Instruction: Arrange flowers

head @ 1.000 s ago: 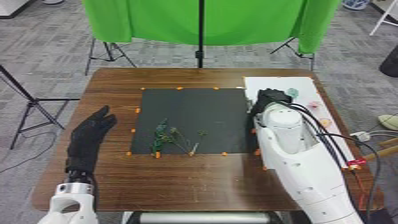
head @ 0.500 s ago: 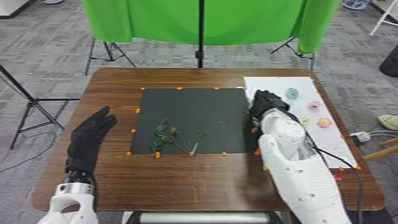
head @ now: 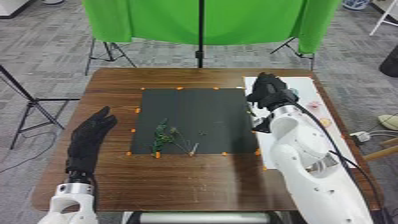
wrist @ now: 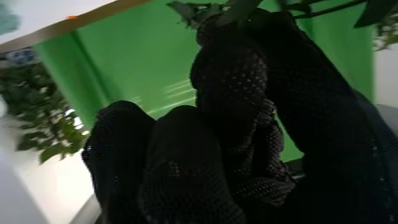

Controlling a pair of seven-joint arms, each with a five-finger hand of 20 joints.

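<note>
Head view: my right hand [head: 266, 92] is over the white sheet [head: 302, 83]; my left hand [head: 87, 134] is above the brown table [head: 213, 187].
In the right wrist view, my right fingertips are clamped on a leafy stem [wrist: 186, 10]; in the head view, my left fingers are straight and loose; a pink flower [head: 314, 106] and an orange flower [head: 325, 122] lie on the sheet; green sprigs [head: 162, 137] lie on the dark mat [head: 191, 110].

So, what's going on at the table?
Flowers are being arranged. The right hand is up by the white sheet and appears to pinch a leafy stem at its fingertips. Green sprigs lie on the dark mat, and a pink bloom lies on the sheet. The left hand is open at the table's left side.
</note>
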